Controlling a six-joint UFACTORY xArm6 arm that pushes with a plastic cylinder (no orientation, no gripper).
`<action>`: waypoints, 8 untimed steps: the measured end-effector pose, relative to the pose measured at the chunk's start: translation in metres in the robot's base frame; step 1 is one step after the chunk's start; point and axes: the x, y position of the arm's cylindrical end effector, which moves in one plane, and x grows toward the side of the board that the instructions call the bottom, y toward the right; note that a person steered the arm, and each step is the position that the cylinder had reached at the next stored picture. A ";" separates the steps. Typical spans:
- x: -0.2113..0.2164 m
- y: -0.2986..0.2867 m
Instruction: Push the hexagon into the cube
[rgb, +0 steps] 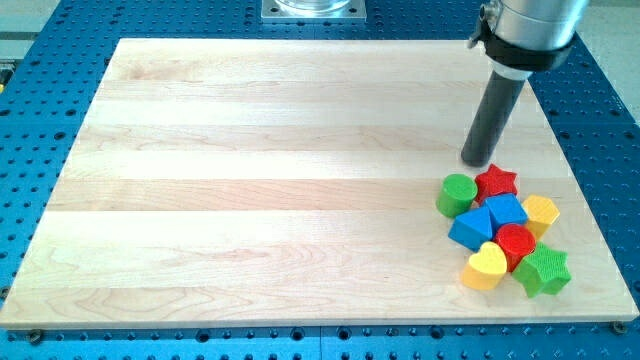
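Looks all but finished, with yellow hexagon (541, 212) lying against blue cube (505, 210) near the bench's bottom-right corner and my tip (477, 162), a bare rod grasping nothing, just beyond the red star (496, 181).

Def a robotics lab bench imo. Light wooden board (300, 180) sits on a blue perforated metal table (600, 110) w/ a regular grid of mounting holes, and a metal base plate (313, 9) is bolted at the view's top, well left of my tip (474, 162).
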 end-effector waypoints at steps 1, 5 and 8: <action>0.026 0.000; 0.067 0.119; 0.100 0.064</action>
